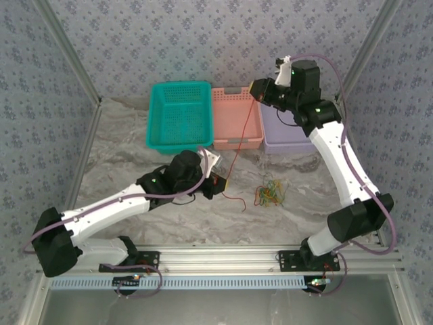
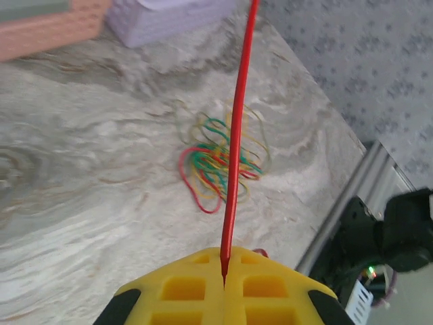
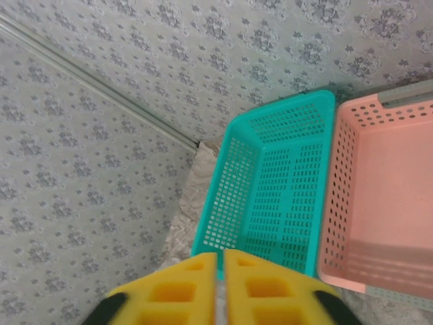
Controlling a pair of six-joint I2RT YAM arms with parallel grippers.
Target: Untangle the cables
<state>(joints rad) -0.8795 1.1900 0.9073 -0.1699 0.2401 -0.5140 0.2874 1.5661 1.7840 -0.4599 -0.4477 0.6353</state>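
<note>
My left pincer [image 2: 224, 265] is clamped tight on the red cable [image 2: 235, 135], which rises taut from between its tips. Seen from above, that cable runs free of the others. It goes from my left pincer, on the near left side of the pink basket [image 1: 226, 115], up to my right pincer [image 1: 256, 89] over that basket's far right corner. So one cable looks pulled clear but is not yet laid down. The others, red, green, yellow and orange, lie knotted in a tangle [image 1: 270, 191] on the table [image 1: 135, 149], on the near side of the pink basket and slightly to its right. I judge that most of the work remains. My left wrist view gives the grip and the tangle's colours close up, which the view from above shows less sharply. My right wrist view gives that pincer's tips with a thin slit between them, so I cannot tell whether it grips the red end.
</note>
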